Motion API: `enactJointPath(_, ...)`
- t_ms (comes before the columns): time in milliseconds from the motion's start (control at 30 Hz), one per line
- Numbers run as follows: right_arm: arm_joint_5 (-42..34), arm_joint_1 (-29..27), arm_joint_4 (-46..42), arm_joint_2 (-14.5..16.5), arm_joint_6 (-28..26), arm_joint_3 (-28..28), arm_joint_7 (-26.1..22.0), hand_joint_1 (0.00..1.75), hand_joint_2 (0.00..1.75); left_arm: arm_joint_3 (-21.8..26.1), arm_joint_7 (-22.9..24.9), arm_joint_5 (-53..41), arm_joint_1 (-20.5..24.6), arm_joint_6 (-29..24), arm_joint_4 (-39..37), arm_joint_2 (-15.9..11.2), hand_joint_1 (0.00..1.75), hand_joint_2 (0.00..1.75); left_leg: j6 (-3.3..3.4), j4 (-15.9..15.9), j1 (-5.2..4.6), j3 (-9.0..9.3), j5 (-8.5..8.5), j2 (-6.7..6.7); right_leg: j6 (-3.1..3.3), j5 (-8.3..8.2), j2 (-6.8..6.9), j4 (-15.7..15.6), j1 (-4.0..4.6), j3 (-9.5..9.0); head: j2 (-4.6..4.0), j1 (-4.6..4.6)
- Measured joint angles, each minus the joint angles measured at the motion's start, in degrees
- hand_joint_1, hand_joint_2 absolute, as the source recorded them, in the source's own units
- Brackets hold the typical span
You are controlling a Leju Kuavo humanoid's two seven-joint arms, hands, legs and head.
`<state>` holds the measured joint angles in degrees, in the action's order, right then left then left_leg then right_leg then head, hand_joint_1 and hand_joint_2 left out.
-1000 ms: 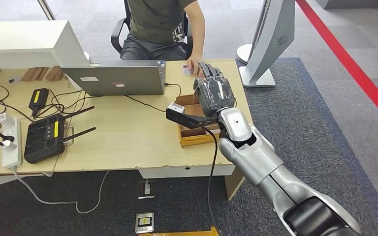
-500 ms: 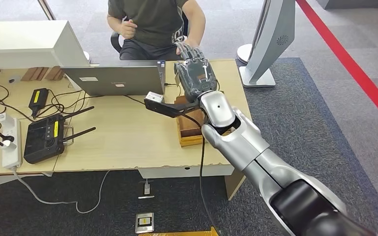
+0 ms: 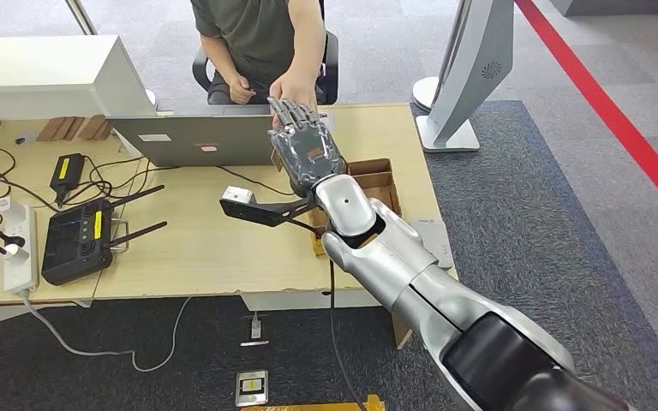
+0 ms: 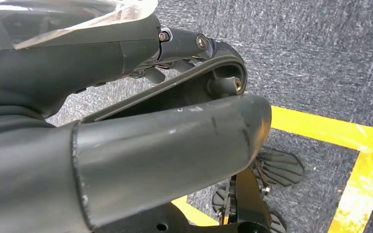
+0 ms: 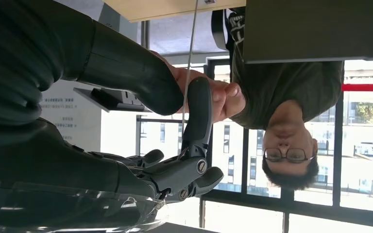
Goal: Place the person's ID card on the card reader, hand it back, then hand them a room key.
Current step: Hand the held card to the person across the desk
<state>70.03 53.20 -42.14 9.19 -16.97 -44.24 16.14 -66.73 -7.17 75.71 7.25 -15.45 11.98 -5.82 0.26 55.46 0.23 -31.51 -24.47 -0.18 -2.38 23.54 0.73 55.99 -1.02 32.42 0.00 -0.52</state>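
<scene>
- Since half a second ago, the right hand (image 3: pixel 308 158) has swung further left along the far edge of the desk (image 3: pixel 214 248). It has come clear of the wooden box (image 3: pixel 377 175) it covered before.
- We now see the hand stretched out above the desk's far edge, just right of the laptop (image 3: pixel 197 137). Its back is to the head camera and its fingers point away towards the seated person (image 3: pixel 261 34).
- The person's hand (image 3: pixel 294 86) reaches in from the far side and meets the robot's fingertips.
- From the wrist we see the thick thumb (image 5: pixel 126 73) and one dark finger (image 5: pixel 199 111) closed on a thin flat thing seen edge-on, with the person's hand behind them.
- We cannot make out whether that thing is a card, so we cannot tell where the ID card is.
- The wooden box, with its open compartments, sits at the right end of the desk, just beside the silver forearm.
- A flat white device (image 3: pixel 428 238) lies near it, at the desk's near right corner.
- The left hand (image 4: pixel 126 145) hangs over dark carpet marked with a yellow line (image 4: pixel 320 131). It is open.
- On the left of the desk lie a black remote controller with antennas, a white power strip (image 3: pixel 19 248) and loose cables.
</scene>
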Motion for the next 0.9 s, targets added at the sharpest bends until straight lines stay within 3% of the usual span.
enactJointPath(567, 3.4, -0.5, 4.3, 1.5, -0.7, -1.1, 0.3, 1.75, 1.75, 0.9, 0.5, 0.7, -0.2, -0.8, 0.0, 0.9, 0.0, 0.0, 0.0, 0.0, 0.0, 0.01, 0.0, 0.0, 0.0, 0.0, 0.0, 0.0, 0.01, 0.0, 0.0, -0.01)
enactJointPath(900, 5.6, 0.4, 5.8, -0.4, 2.6, 0.2, 2.7, 1.75, 1.75, 1.6, 1.4, 1.2, -0.3, -1.8, 0.0, 1.2, 0.0, 0.0, 0.0, 0.0, 0.0, 0.01, 0.0, 0.01, 0.0, 0.0, 0.0, 0.0, 0.0, 0.0, 0.0, -0.01)
